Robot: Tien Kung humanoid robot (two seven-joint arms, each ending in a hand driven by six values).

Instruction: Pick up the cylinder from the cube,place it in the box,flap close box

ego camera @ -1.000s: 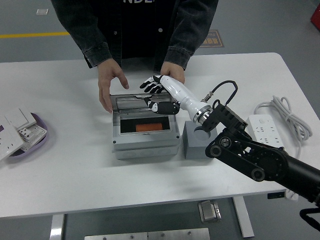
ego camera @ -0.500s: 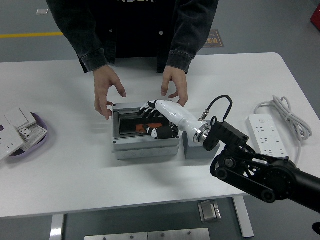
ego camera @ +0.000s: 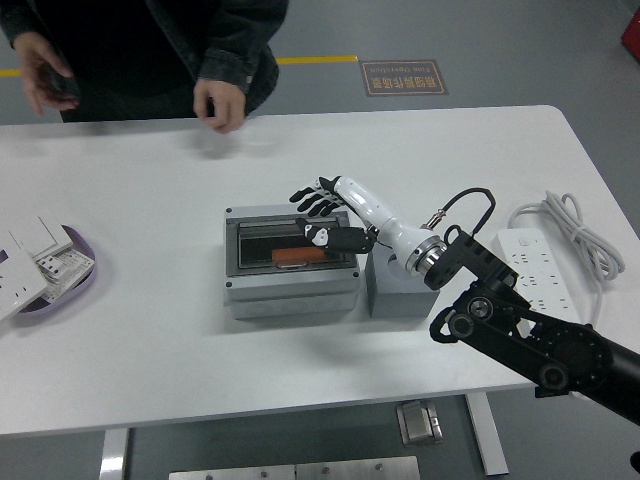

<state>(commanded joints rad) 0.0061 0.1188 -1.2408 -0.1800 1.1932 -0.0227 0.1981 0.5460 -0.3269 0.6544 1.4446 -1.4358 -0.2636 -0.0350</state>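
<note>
A grey box (ego camera: pixel 290 285) sits mid-table with its clear lid flap lying shut over it. An orange cylinder (ego camera: pixel 298 257) lies inside, seen through the lid. A grey cube (ego camera: pixel 398 288) stands against the box's right side with nothing on top. My right hand (ego camera: pixel 322 212) hovers over the lid's back right part, fingers spread and holding nothing. The left arm is out of view.
A person stands at the far left, hands (ego camera: pixel 218 102) off the table. A purple dish (ego camera: pixel 60 270) with white switch plates sits at the left edge. A white power strip (ego camera: pixel 535 258) and its cable (ego camera: pixel 570 220) lie at the right.
The person's hands left the box and the person moved away to the far left. My right hand lifted slightly off the lid and shifted right. The lid now lies shut.
</note>
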